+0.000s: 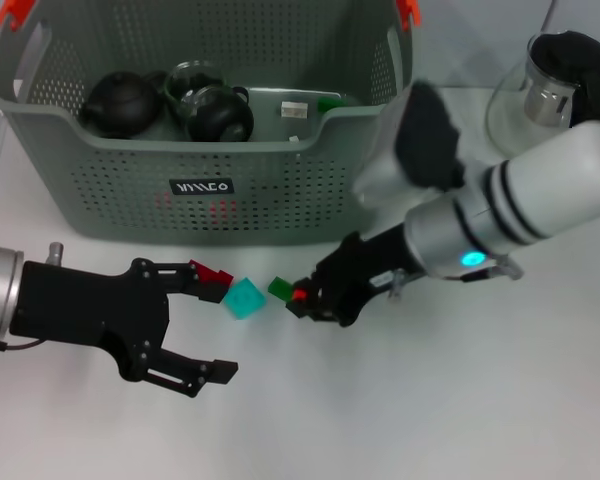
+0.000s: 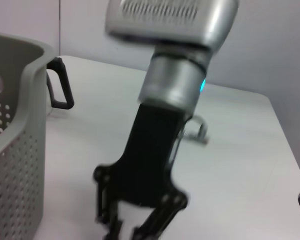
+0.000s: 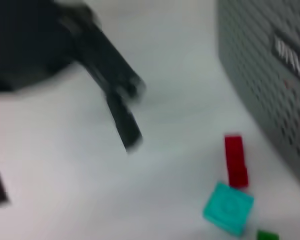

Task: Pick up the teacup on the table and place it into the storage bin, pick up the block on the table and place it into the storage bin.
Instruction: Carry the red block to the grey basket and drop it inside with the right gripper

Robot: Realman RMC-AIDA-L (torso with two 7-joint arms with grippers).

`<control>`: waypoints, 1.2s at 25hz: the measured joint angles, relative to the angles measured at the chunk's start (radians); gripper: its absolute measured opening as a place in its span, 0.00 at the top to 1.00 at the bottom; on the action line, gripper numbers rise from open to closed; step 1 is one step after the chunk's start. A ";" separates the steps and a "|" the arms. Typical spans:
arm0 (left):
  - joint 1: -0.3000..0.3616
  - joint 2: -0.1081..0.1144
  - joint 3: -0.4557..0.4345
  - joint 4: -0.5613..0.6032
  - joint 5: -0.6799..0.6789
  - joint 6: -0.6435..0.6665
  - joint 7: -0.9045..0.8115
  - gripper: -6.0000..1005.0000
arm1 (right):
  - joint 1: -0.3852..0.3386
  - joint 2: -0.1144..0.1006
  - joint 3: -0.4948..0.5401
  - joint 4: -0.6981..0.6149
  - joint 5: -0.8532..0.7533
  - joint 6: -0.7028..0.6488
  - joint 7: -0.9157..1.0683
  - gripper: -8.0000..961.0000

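The left pincer (image 1: 212,330) fills the lower left of the head view, its two black fingers spread wide apart with nothing between them. Just past its upper fingertip a small red block (image 1: 216,272) lies on the white table (image 1: 430,400), and touching that block's right side sits a teal block (image 1: 244,298), tilted on the table. A little further right is a small green block (image 1: 279,288), right at the tip of the right pincer (image 1: 302,298), which reaches in from the right at mid-frame; its fingers are nearly together, and a red spot shows at its tip. In the right wrist view the red block (image 3: 236,160), teal block (image 3: 228,208) and green block (image 3: 266,235) lie in a loose row beside the basket wall.

The storage bin (image 1: 210,190), a grey-green perforated basket with orange clips and a black label, spans the upper left and centre of the head view, just behind the blocks. Inside it are two dark round teapots (image 1: 122,103) and a glass teacup (image 1: 193,78). A glass teapot (image 1: 550,95) with a black lid stands at the upper right.
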 joint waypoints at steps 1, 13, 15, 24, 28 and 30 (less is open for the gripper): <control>0.002 0.000 0.000 0.000 0.000 0.000 0.000 0.07 | -0.015 -0.001 0.033 -0.038 -0.008 -0.043 0.004 0.78; 0.021 0.009 -0.059 0.003 0.030 -0.029 0.013 0.07 | -0.070 0.008 0.157 -0.542 -0.117 -0.338 0.202 0.78; 0.028 0.009 -0.063 0.004 0.032 -0.029 0.018 0.07 | -0.043 0.008 0.169 -0.583 -0.140 -0.340 0.222 0.78; 0.037 0.003 -0.065 0.002 0.044 -0.033 0.036 0.07 | 0.101 0.010 0.240 -0.489 -0.230 -0.156 0.226 0.79; 0.035 0.003 -0.065 0.001 0.044 -0.033 0.037 0.07 | 0.146 0.008 0.269 -0.408 -0.276 -0.040 0.219 0.78; 0.033 0.003 -0.065 0.000 0.044 -0.034 0.037 0.07 | 0.167 0.006 0.286 -0.372 -0.287 -0.006 0.206 0.78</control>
